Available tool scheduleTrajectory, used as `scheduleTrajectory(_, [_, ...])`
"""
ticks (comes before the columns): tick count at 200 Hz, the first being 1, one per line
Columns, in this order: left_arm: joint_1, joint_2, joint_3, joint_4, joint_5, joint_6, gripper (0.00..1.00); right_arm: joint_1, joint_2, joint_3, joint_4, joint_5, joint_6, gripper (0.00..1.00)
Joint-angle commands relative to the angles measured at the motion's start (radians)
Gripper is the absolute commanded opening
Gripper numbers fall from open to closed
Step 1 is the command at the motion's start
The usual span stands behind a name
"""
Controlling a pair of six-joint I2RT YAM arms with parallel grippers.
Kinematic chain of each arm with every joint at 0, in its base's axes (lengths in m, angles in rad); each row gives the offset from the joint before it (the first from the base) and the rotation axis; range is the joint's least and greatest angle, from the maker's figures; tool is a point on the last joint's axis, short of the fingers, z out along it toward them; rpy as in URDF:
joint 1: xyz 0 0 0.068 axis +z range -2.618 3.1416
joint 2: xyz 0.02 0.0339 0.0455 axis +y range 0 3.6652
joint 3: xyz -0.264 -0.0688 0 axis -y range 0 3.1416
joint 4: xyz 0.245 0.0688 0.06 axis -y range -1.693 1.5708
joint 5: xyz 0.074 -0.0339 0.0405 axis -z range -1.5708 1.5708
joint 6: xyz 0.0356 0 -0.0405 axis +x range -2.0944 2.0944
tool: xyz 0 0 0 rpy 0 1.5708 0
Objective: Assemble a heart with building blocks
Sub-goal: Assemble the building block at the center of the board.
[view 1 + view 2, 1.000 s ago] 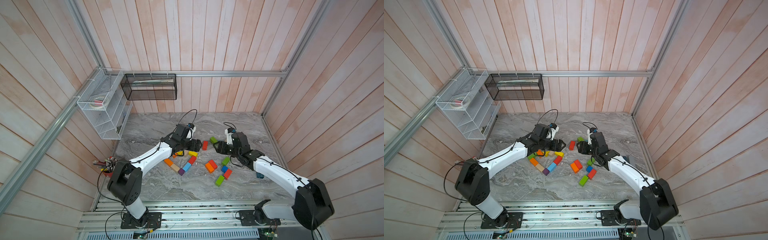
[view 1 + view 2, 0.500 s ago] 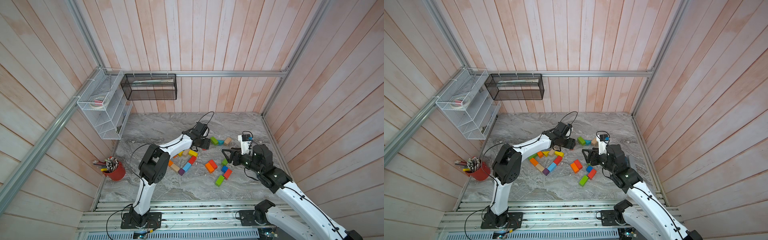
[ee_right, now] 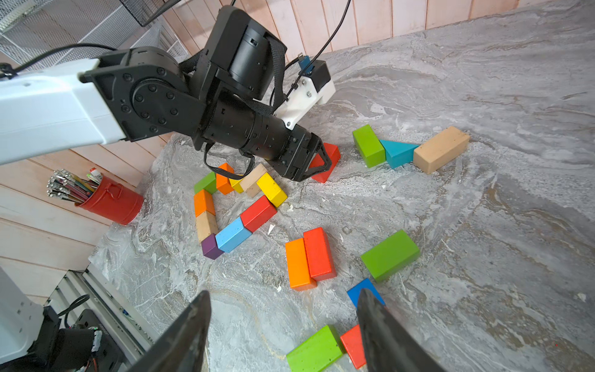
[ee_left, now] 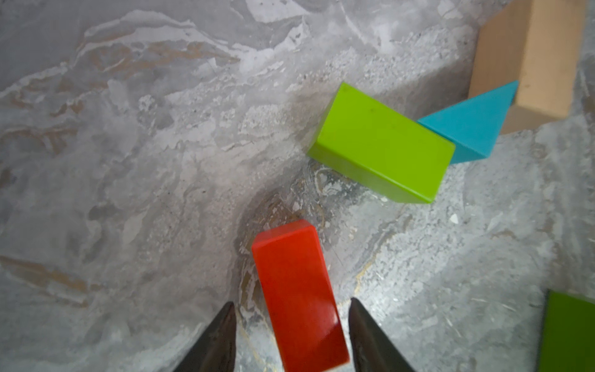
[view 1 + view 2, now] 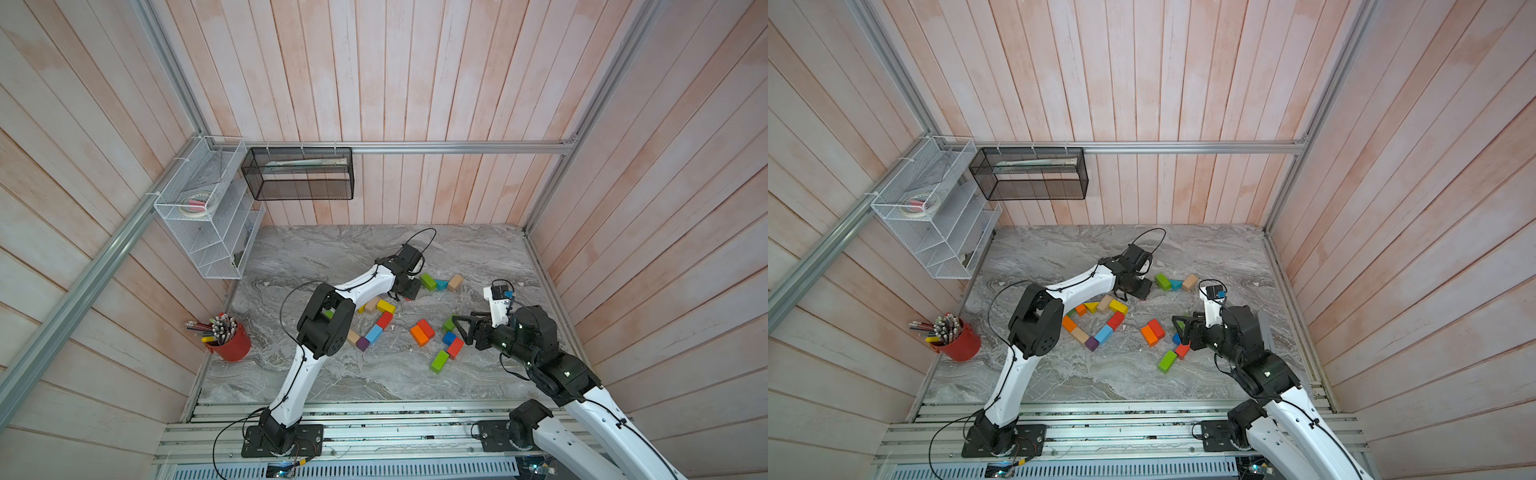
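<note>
Left gripper [image 4: 291, 302] had swung out to the red brick [image 4: 289, 257] — jaws astride its long sides, not yet touching. Right gripper [image 3: 284, 291] hung farther off; open, empty.

Building blocks [image 5: 1103, 333] form a pointed loop on the marble table [image 5: 1059, 249], with the left gripper [image 5: 1134, 295] down low just past its yellow brick [image 5: 1118, 306]. Right gripper [image 5: 1177, 326] sits above loose blocks beside an orange-and-red pair [image 5: 1152, 331]. Green brick [image 5: 1163, 281], teal wedge [image 5: 1176, 284] and tan brick [image 5: 1189, 282] touch in a row farther back.
</note>
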Motion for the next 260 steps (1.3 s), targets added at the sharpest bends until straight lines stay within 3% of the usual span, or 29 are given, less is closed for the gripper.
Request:
scheduleTrajectory(1, [-0.005, 0.041, 0.053, -0.051, 0.010, 0.078, 0.45, -0.005, -0.008, -0.005, -0.024, 0.014, -0.017, 0.71])
scheduleTrajectory(48, [-0.006, 0.056, 0.064, -0.060, 0.014, 0.234, 0.38, -0.004, -0.024, -0.014, -0.017, 0.006, -0.015, 0.69])
scheduleTrajectory(79, [-0.006, 0.053, 0.042, -0.025, 0.003, 0.362, 0.22, -0.004, -0.024, -0.016, -0.009, 0.002, -0.015, 0.68])
scheduleTrajectory(95, [-0.001, 0.058, 0.039, -0.010, 0.004, 0.410, 0.20, -0.004, -0.025, -0.018, -0.009, 0.000, -0.015, 0.68])
scheduleTrajectory(121, [0.017, 0.059, 0.047, -0.001, 0.075, 0.427, 0.20, -0.004, -0.027, -0.018, -0.009, 0.000, -0.014, 0.67])
scheduleTrajectory(260, [0.024, 0.137, 0.117, 0.013, 0.076, 0.446, 0.18, -0.004, -0.027, -0.024, -0.003, -0.005, -0.011, 0.66])
